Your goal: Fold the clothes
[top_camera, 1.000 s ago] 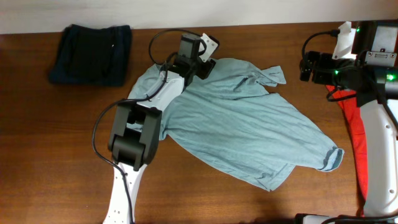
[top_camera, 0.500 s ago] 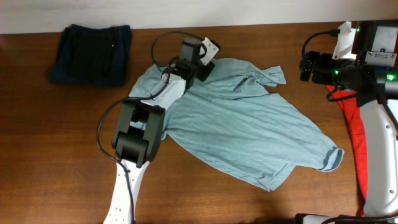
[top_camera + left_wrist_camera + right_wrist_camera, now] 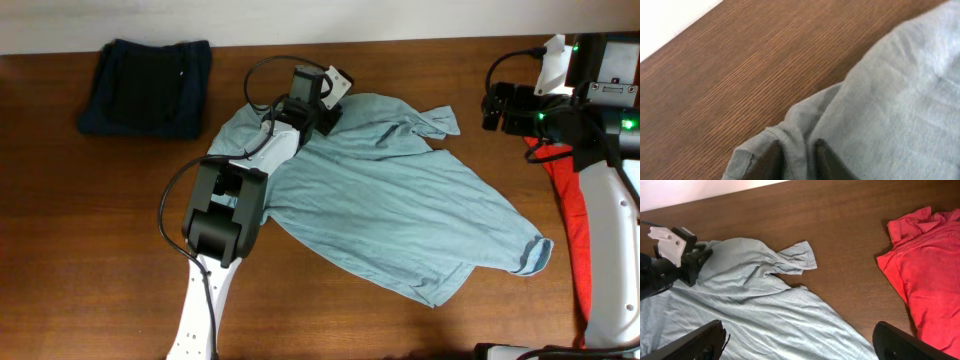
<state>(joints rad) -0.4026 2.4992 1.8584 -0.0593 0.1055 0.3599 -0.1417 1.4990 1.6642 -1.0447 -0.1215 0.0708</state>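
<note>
A light blue-grey shirt point(image 3: 400, 205) lies spread and wrinkled across the middle of the wooden table. My left gripper point(image 3: 330, 105) is at the shirt's far left edge and is shut on a fold of its hem point(image 3: 799, 145). The shirt also shows in the right wrist view point(image 3: 765, 300). My right gripper point(image 3: 800, 345) hangs open and empty above the table at the far right, near a red shirt point(image 3: 927, 270) that also shows in the overhead view point(image 3: 572, 215).
A folded dark navy garment point(image 3: 148, 85) lies at the far left of the table. The table's far edge meets a white wall point(image 3: 300, 20). The left arm's black cable point(image 3: 262, 68) loops above the shirt.
My left gripper has moved down slightly at the shirt's far edge, and its arm base has moved a little with it. The right arm has not moved.
</note>
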